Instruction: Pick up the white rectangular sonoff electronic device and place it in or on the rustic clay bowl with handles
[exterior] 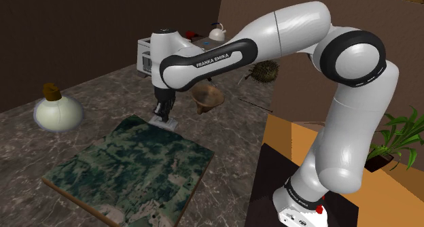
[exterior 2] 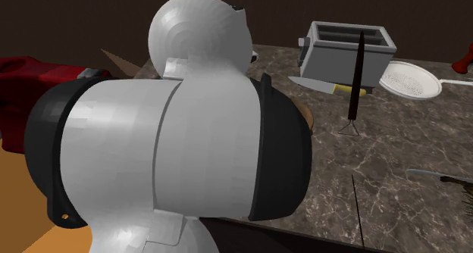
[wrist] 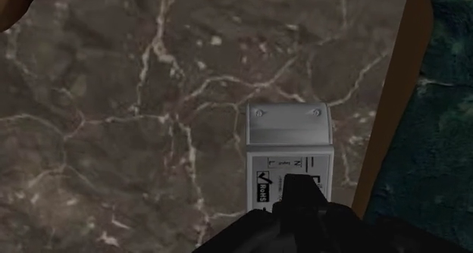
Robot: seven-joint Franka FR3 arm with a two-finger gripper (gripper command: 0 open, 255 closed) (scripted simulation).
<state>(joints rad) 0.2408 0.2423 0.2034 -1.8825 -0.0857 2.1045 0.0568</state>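
Directly beneath the gripper [wrist: 301, 202] lies the white rectangular device [wrist: 289, 138], flat on the dark veined marble desk [wrist: 114, 100]. One end of the device passes under the gripper's black mass. The other end, a grey cap with two small screws, points away from it, and a printed label with a "RoHS" mark shows between the two. Whether the gripper is clenched on the device, closed above it or released cannot be told, because its dark bulk hides the contact. In the shoulder view the gripper [exterior: 163, 115] points straight down at the desk with a sliver of the device [exterior: 166, 123] at its tip. A green-patterned board [exterior: 129, 164] with a wooden edge lies just beside the device on one side of the gripper. The brown clay bowl [exterior: 207, 96] stands near the gripper on the opposite side, apart from the device. A round pale flask [exterior: 58, 112] with a cork sits well apart from the gripper, away from the bowl.
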